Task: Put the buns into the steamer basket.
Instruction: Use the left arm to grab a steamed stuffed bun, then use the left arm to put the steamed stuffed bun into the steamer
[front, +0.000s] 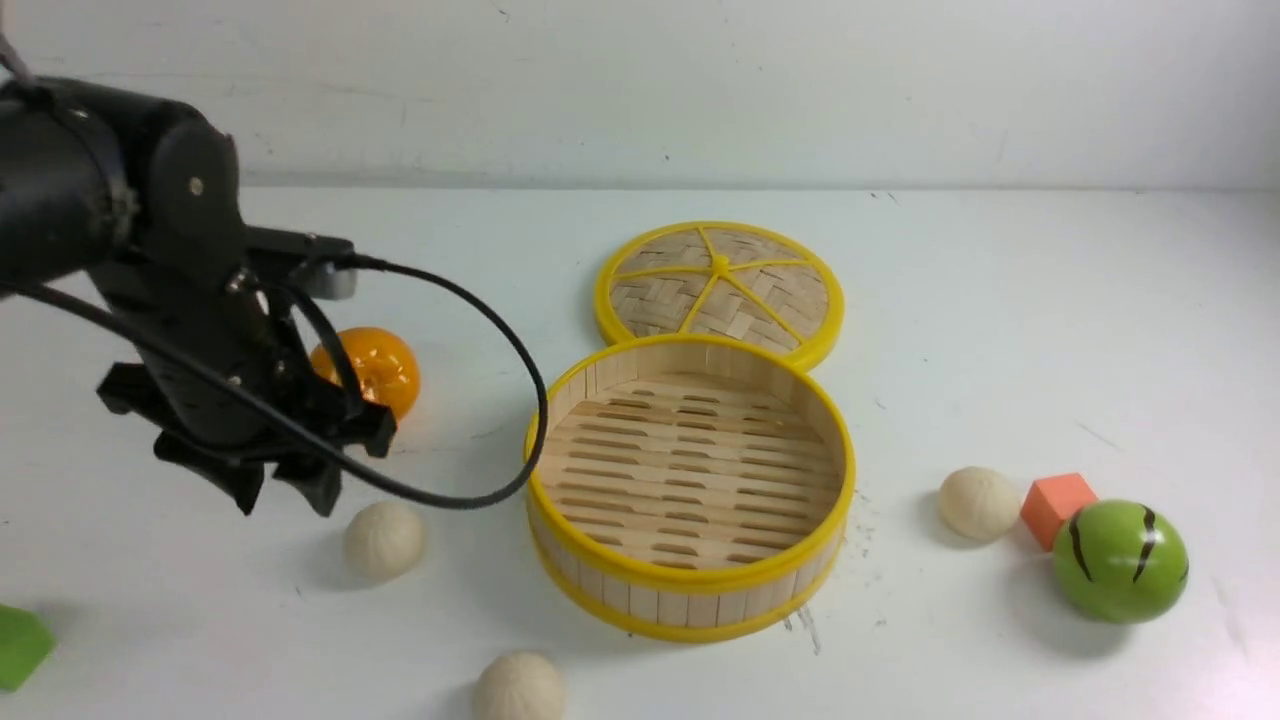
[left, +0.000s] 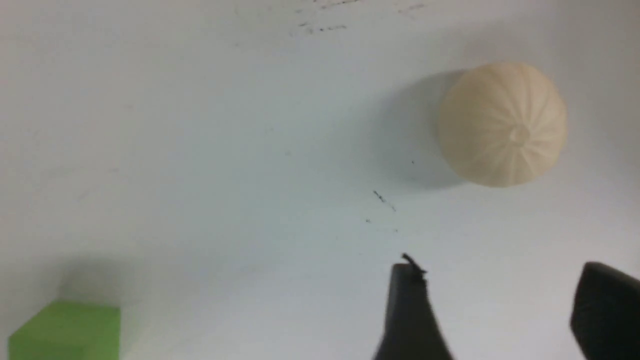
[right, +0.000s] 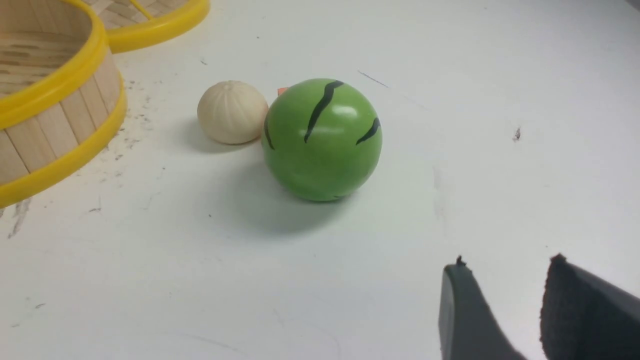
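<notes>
Judged step: first pick by the left arm. The left gripper (front: 283, 498) is shown released, its black fingers parted with nothing between them. It is held above the worktop toward the left edge, near a cream-white pleated round bun (front: 385, 540) but not touching it. A second bun (front: 519, 688) is seen at the near edge. A third bun (front: 979, 503) is set toward the right edge, just beside a small orange-red cube (front: 1057, 505) and a green black-striped ball (front: 1120, 560). The round bamboo steamer basket with yellow rims (front: 690, 582) is placed mid-worktop, uncovered, with no bun inside; its flat woven lid (front: 720, 280) is laid just beyond it. The right gripper (right: 505, 272) is likewise parted and empty. The jaws are best centred over the first bun and closed at its widest girth, since a ball may be squeezed out sideways. The basket wall should be cleared before release.
</notes>
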